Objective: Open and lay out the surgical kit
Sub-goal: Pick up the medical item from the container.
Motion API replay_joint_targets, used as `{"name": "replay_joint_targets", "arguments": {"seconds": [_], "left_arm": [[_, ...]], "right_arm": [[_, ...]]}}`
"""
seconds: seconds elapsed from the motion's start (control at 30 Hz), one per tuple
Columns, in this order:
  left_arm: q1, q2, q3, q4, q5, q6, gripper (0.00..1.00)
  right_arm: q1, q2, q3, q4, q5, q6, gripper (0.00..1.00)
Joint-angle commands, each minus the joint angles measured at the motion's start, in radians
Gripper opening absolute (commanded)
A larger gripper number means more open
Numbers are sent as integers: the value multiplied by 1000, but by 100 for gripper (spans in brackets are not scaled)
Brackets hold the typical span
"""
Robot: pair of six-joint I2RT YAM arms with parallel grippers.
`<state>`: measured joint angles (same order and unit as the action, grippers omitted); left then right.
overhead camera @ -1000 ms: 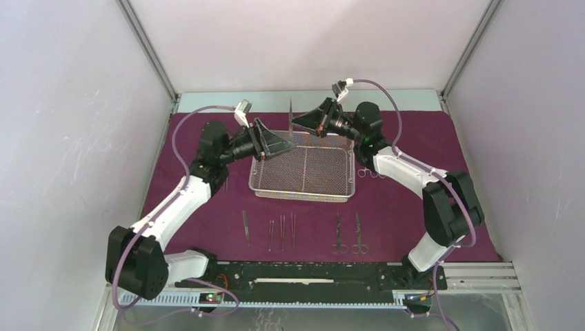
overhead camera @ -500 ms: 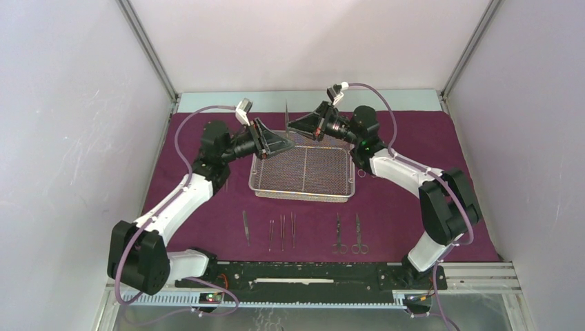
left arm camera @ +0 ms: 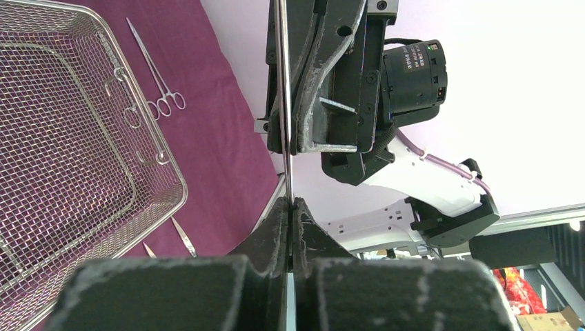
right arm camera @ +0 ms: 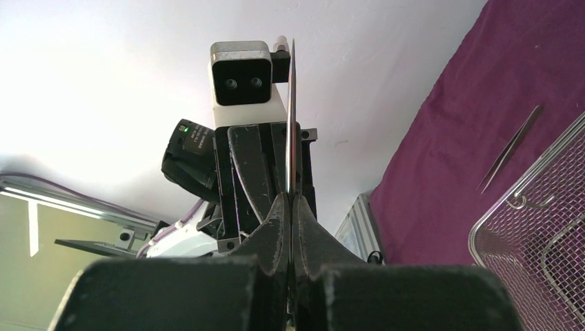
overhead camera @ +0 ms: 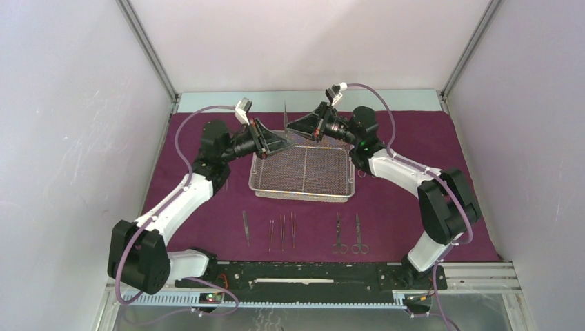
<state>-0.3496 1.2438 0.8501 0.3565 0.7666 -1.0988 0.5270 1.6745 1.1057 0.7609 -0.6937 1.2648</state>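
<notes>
Both arms meet over the far rim of the wire-mesh tray point(overhead camera: 301, 196), centre of the top view, and between them a slim steel instrument point(overhead camera: 285, 114) stands upright. The left gripper point(left arm camera: 290, 207) is clamped tight on it, fingers pinched together with only that thin steel between them at the bottom of the left wrist view. The right gripper point(right arm camera: 290, 203), same story: pressed closed on the same shaft, which runs straight up the middle of its own view. Two grips on one tool, at separate spots along it. The tray sits mid-frame on the maroon-purple cloth point(overhead camera: 421, 131). Lower centre of the top view, a neat row lies on the cloth: a single slim piece point(overhead camera: 245, 227), three tweezers point(overhead camera: 282, 231), then two ring-handled scissors point(overhead camera: 338, 234). A ring-handled clamp point(left arm camera: 155, 79) lies just beside the tray, upper left of the left wrist view
</notes>
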Motion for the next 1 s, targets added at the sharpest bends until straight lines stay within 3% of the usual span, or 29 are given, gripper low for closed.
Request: {"name": "replay_joint_targets", "arguments": {"seconds": [0.0,0.13,0.2,0.43,0.7,0.8,0.97], "left_arm": [[-6,-5,11,48,22,9,0],[-6,-10,12,9,16,39,0],[-6,-13,17,-17,13,66,0],[-5,-34,95,-332,-60,356,0],[-13,-50,161,-624,-231,636,0],[-42,-74,176,-709,-333,743,0],[-157,-105,206,-818,-563,939,0]], "right_arm": [[12,-12,3,8,-6,-27,0],[12,-18,3,-8,-3,-44,0],[10,-23,3,-19,-1,-57,5],[-13,-92,3,-136,9,-152,40],[-70,-229,4,-439,91,-378,72],[-91,-262,26,-581,129,-461,78],[-75,-242,180,-855,138,-644,79]]}}
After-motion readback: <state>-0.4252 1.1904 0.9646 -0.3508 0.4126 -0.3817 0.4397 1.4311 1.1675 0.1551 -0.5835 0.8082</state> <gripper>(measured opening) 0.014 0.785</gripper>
